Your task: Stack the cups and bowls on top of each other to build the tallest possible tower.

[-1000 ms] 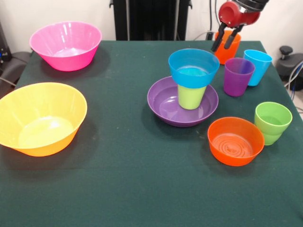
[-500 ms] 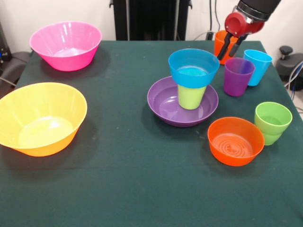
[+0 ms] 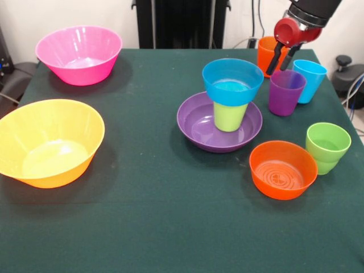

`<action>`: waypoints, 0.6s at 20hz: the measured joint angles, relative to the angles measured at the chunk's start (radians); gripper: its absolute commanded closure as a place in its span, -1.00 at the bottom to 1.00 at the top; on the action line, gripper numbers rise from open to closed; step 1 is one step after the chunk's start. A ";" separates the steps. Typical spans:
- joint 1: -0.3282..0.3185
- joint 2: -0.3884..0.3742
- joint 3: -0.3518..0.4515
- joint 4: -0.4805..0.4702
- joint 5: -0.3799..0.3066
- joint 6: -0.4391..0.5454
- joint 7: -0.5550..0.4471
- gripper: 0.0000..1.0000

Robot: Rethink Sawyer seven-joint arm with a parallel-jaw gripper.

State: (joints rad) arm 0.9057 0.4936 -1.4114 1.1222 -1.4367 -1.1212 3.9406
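Observation:
The tower stands mid-table: a wide purple bowl (image 3: 196, 124) holds an upright lime-yellow cup (image 3: 230, 116) with a small blue bowl (image 3: 232, 82) on top. My gripper (image 3: 280, 69) is open and empty. It hangs right of the tower, between the orange cup (image 3: 264, 52) and the far rim of the purple cup (image 3: 286, 94). A light blue cup (image 3: 310, 79) stands right of the purple cup. A green cup (image 3: 327, 147) and a small orange bowl (image 3: 282, 169) sit nearer the camera on the right. A pink bowl (image 3: 78, 54) and a yellow-orange bowl (image 3: 48, 142) sit at the left.
The green table (image 3: 159, 227) ends close to the light blue and green cups on the right. The black pedestal (image 3: 181, 23) stands behind the far edge. Dark equipment (image 3: 347, 71) sits off the right edge.
My gripper has moved right and slightly toward the camera, from over the orange cup to the purple cup's far rim. The cups and bowls have not moved.

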 measured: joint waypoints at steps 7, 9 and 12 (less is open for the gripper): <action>0.005 0.000 0.000 0.000 0.005 0.000 0.000 -1.00; 0.005 0.001 0.000 0.000 0.006 0.000 0.000 -1.00; 0.006 0.006 -0.005 0.000 0.006 0.002 0.000 -1.00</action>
State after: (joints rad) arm 0.9121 0.4992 -1.4163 1.1222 -1.4311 -1.1187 3.9406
